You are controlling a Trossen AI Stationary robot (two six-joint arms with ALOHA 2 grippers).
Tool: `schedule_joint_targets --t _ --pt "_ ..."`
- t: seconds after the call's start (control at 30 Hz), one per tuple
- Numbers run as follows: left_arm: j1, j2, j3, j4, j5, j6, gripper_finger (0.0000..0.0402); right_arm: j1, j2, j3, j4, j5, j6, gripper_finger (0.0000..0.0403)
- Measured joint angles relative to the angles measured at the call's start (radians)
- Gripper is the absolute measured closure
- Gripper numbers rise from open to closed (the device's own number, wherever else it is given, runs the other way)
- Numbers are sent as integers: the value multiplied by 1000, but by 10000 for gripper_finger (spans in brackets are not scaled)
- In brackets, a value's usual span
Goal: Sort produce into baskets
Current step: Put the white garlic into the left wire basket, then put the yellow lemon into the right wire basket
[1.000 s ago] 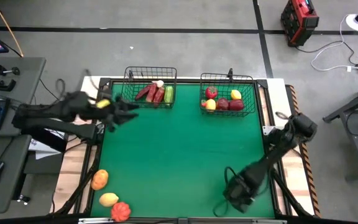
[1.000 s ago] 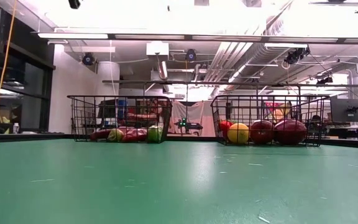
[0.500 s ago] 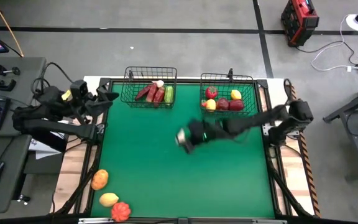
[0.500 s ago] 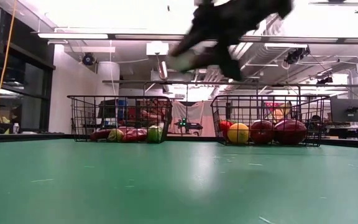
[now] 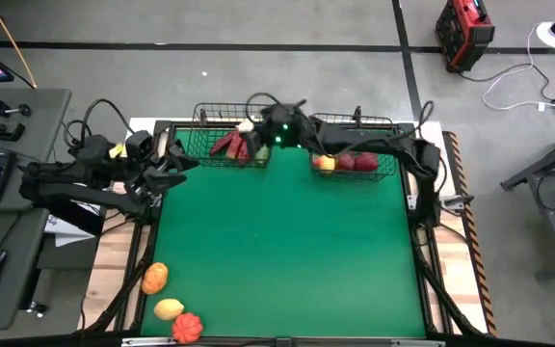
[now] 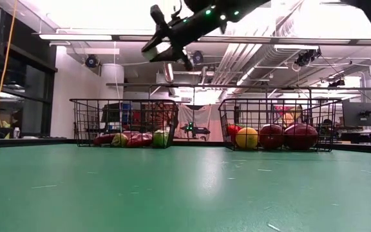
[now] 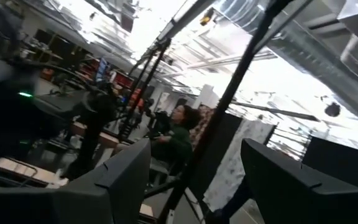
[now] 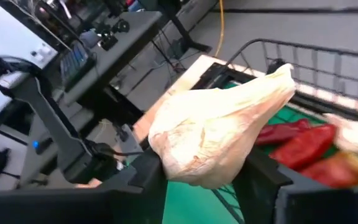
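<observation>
- A green tabletop (image 5: 287, 241) carries two black wire baskets at its far edge, side by side.
- The left basket (image 5: 200, 149) holds long red pieces and a green one. The right basket (image 5: 385, 166), well apart from it, holds round red, yellow and dark maroon pieces.
- The right end effector (image 5: 258, 123) hovers just above the left basket, at the end of an arm stretched across the top of the right basket.
- It grasps a pale, cream-white toy garlic bulb (image 8: 219, 134). The right wrist view shows the bulb pinched between the two dark fingers (image 8: 148, 171), fat end down between them, pointed tip reaching toward the basket's wire rim.
- The bulb looks like light, hollow, smooth plastic, probably rigid and a little slippery. Its broad rounded belly is the safest place to pinch; the tapered tip would likely slide out.
- Being a toy, it should survive a short drop into the basket.
- The left end effector (image 5: 167, 164) waits beside the left basket, off the tabletop's edge, its jaws standing apart with nothing between them.
- Three pieces remain far from the left basket, at the tabletop's near left corner: an orange piece (image 5: 155, 278), a yellow piece (image 5: 169, 308) and a red piece (image 5: 188, 327).
</observation>
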Motion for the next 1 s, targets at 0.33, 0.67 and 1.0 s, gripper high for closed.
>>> schedule_joint_targets --t 0.33,0.67,1.0 --pt "0 -36 0 -7 72 -2 161 -7 119 173 -111 -20 -37 173" --pt "0 -39 0 -89 68 -1 161 -9 114 305 -361 29 -147 108" --pt "-112 187 1 -265 -64 -167 161 103 41 383 -1029 122 -452 107"
